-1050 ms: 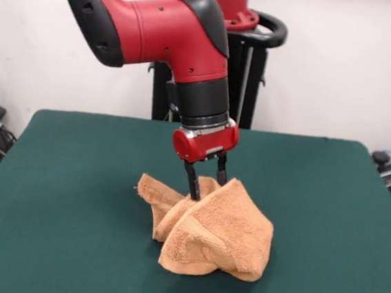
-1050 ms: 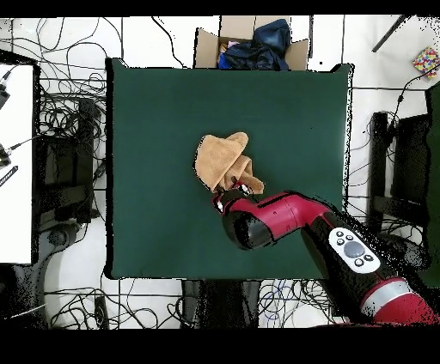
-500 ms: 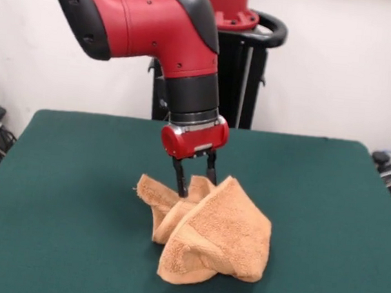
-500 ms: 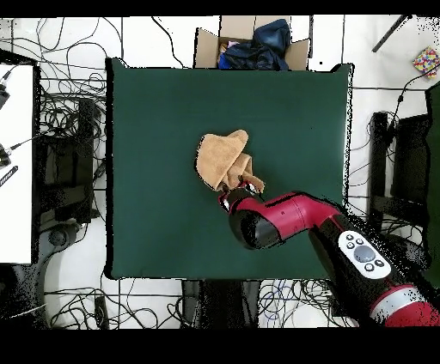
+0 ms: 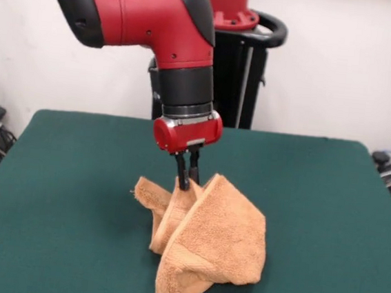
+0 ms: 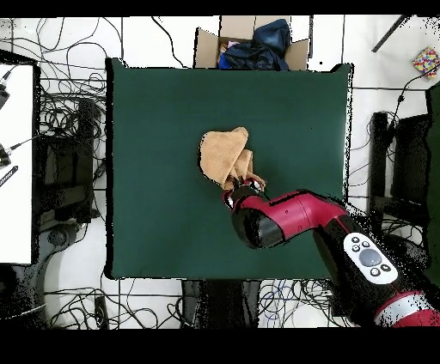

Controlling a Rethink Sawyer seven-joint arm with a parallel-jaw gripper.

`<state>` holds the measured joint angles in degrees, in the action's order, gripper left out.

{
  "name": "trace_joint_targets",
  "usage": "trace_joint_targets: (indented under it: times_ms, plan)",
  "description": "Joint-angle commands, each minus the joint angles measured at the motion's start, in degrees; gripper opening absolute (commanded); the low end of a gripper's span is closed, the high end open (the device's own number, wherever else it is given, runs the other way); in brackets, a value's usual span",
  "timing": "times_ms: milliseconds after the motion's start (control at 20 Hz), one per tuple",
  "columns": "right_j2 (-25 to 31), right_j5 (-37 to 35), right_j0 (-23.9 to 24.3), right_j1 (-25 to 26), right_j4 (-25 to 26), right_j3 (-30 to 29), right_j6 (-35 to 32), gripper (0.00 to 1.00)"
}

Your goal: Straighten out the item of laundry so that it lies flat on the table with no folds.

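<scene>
The table (image 5: pixel 52 195) is seen from its near side, at a low height, quite close. In the overhead view the whole table (image 6: pixel 155 112) is seen from straight above, from farther. The green top is shared by both views

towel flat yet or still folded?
Still folded. The towel stands bunched in a peaked heap on the table, its top pinched in the shut gripper.
</scene>
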<state>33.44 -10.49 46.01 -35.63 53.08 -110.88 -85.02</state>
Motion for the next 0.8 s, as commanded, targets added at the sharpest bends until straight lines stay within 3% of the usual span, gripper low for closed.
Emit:
trace_joint_targets:
  times_ms: [50,500,600,800]
  plan:
    - [2.65,-4.91,-1.43,-2.05,-1.50,-1.17,0.13,0.00]
    - [2.47,-5.66,-2.12,-6.88,-3.97,-4.47,-1.22,0.00]
    - [5.74,-8.16,0.34,-10.87,-7.69,-7.01,0.86,0.00]
    - [17.78,-16.30,8.97,-24.06,-23.05,-13.94,7.22,0.00]
